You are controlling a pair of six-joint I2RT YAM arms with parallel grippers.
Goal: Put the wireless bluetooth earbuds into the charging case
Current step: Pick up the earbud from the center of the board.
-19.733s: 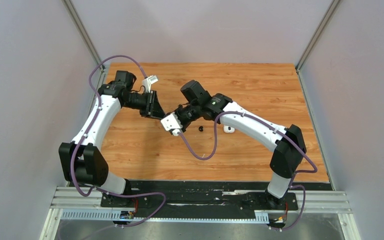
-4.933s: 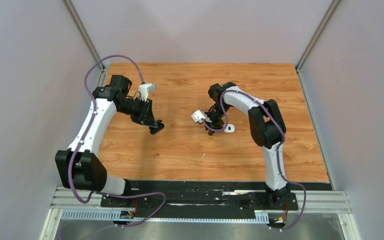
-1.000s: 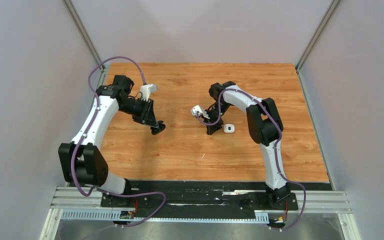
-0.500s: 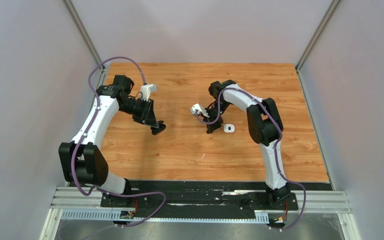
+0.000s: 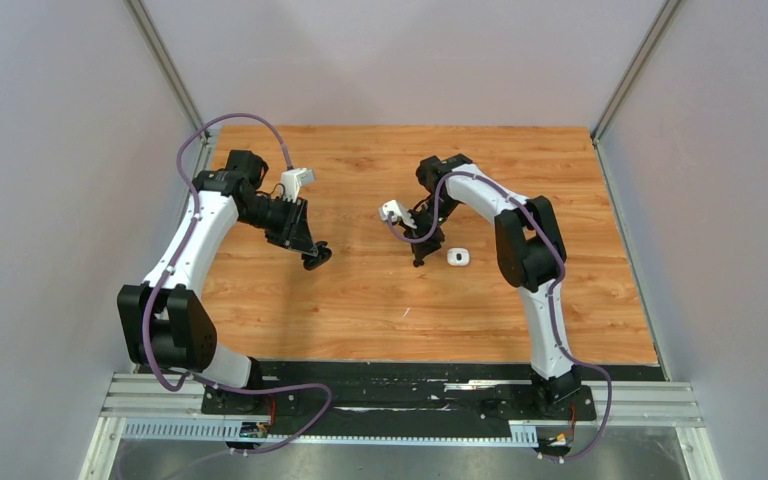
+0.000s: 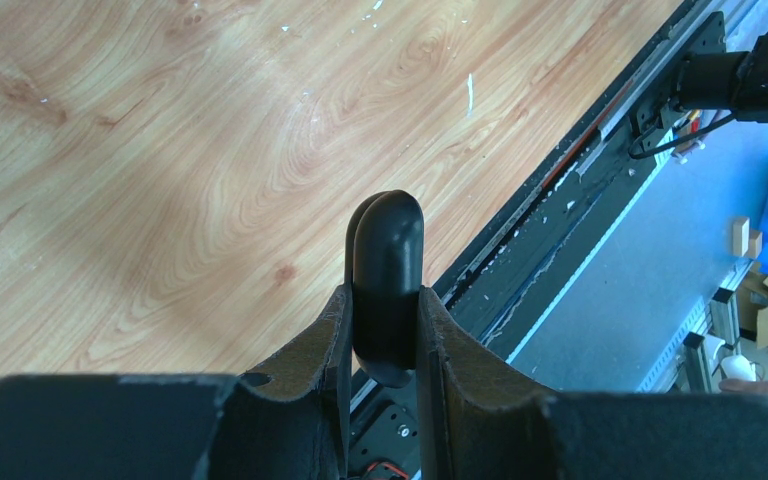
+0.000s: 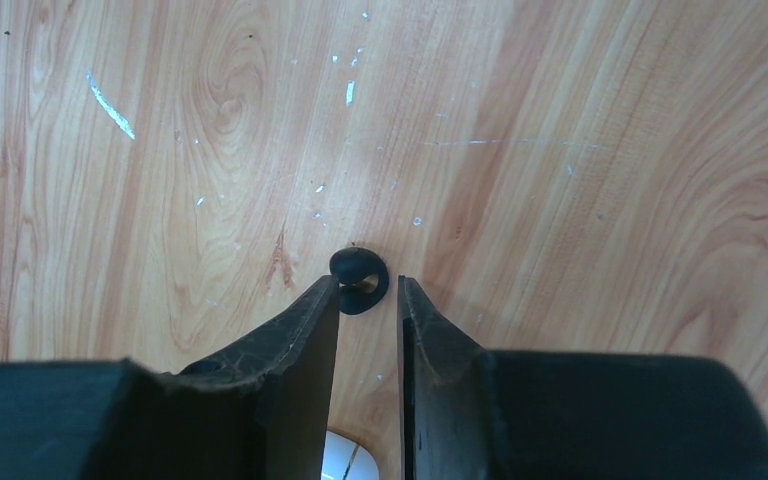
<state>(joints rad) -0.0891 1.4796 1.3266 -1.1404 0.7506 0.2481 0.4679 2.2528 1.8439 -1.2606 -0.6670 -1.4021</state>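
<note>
We see the white case (image 5: 459,257) lying on the wooden surface (image 5: 360,310), and we place everything else from it. Just to its left in the overhead view, the right end effector (image 7: 368,284) points down at the surface with its jaws only a narrow gap apart. A black earbud (image 7: 358,276) sits right at the tips, against one finger, with the edge of the white case showing behind the fingers in the wrist view. The earbud is not pinched but merely lies on the wood. Well to the left of the white case, the left end effector (image 6: 385,300) is clamped edgewise on a rounded black case (image 6: 388,262), held above the surface.
</note>
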